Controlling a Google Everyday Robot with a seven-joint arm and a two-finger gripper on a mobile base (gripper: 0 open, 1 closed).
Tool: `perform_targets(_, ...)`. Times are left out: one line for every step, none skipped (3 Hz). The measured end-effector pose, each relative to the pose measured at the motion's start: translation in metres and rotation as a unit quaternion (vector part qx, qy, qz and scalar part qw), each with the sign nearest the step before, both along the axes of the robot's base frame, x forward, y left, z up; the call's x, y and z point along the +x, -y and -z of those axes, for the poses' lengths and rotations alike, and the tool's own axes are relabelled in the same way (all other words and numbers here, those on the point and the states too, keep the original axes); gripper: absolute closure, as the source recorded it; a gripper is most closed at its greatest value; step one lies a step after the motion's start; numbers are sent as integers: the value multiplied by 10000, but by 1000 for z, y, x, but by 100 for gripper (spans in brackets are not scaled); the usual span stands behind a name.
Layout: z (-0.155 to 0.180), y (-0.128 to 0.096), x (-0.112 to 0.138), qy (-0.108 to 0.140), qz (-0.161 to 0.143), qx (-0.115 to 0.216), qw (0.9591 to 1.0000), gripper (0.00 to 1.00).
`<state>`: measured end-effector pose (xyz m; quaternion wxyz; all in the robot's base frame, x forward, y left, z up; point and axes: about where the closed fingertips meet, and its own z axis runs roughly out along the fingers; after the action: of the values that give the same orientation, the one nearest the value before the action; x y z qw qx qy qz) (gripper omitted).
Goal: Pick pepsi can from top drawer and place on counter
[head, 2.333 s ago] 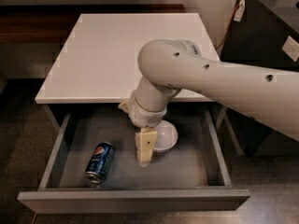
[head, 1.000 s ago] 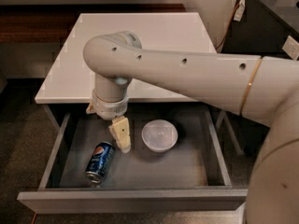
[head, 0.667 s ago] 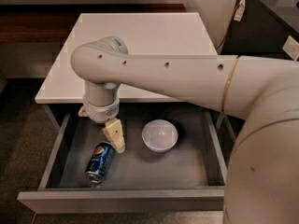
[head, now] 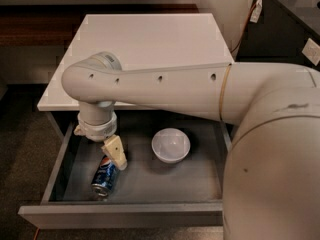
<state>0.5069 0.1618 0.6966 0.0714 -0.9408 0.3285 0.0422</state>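
Observation:
The pepsi can (head: 105, 177) lies on its side in the left half of the open top drawer (head: 120, 217), its silver end toward the drawer front. My gripper (head: 114, 153) hangs down into the drawer from the cream arm, directly over the can's far end and very close to it. Whether it touches the can I cannot tell. The white counter (head: 145, 39) spreads behind and above the drawer, partly covered by my arm.
A white bowl (head: 171, 145) sits in the middle of the drawer, to the right of the can. My bulky arm (head: 200, 91) crosses over the drawer's back edge. A dark brown wooden ledge (head: 40, 26) runs behind the counter, and dark equipment (head: 295, 29) stands at right.
My gripper has swept leftward across the drawer, from beside the bowl to a spot over the pepsi can. The can and bowl have not moved.

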Motion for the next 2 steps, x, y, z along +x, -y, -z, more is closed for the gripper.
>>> perform_targets(7,-9,-9,-9,-184,-14,9998,0)
perform_targets(18,-16,-20,-102,-346,-12,9993,0)
